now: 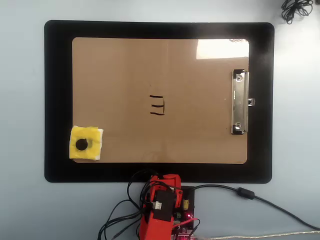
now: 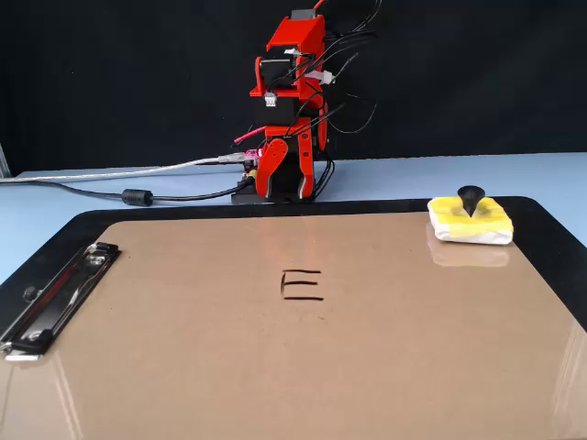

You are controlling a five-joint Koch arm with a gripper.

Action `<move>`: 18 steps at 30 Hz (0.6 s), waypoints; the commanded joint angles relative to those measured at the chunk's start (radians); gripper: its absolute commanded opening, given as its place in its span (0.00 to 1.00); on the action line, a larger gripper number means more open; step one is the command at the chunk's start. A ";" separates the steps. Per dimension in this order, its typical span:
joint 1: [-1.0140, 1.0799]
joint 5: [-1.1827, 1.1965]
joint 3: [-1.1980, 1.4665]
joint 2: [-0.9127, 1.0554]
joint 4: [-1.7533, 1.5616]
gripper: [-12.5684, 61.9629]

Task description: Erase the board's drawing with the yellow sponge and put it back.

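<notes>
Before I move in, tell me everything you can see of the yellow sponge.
The yellow sponge is a small, roughly square pad, yellow on top over a white underlayer, with a black knob rising from its middle. It lies flat at a corner of the board, overhanging onto the black mat. Nothing grips it.

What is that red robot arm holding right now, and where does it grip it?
Nothing. The gripper hangs folded at the arm's base, off the board. The yellow sponge lies untouched on a board corner, far from it.
</notes>
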 commanded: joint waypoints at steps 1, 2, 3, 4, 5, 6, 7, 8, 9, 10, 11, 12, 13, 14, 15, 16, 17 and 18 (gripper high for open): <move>0.015 0.002 0.006 0.051 0.046 0.63; 0.015 0.002 0.006 0.051 0.046 0.63; 0.015 0.003 0.006 0.051 0.046 0.63; 0.014 0.002 0.006 0.051 0.046 0.63; 0.015 0.002 0.006 0.051 0.046 0.63; 0.014 0.003 0.006 0.051 0.046 0.63; 0.014 0.003 0.006 0.051 0.046 0.63; 0.014 0.003 0.006 0.051 0.046 0.63; 0.014 0.003 0.006 0.051 0.044 0.63; 0.014 0.006 0.006 0.051 0.044 0.63; 0.012 0.005 0.002 0.051 0.043 0.63; 0.012 0.008 -0.018 0.052 0.044 0.63; 0.003 0.011 -0.067 0.054 0.044 0.63; -0.025 0.009 -0.132 0.052 0.044 0.62; -0.089 0.009 -0.218 0.049 0.040 0.62; -0.156 0.003 -0.275 0.043 0.034 0.62; -0.230 0.000 -0.324 0.035 0.020 0.62; -0.310 -0.002 -0.368 0.026 -0.009 0.62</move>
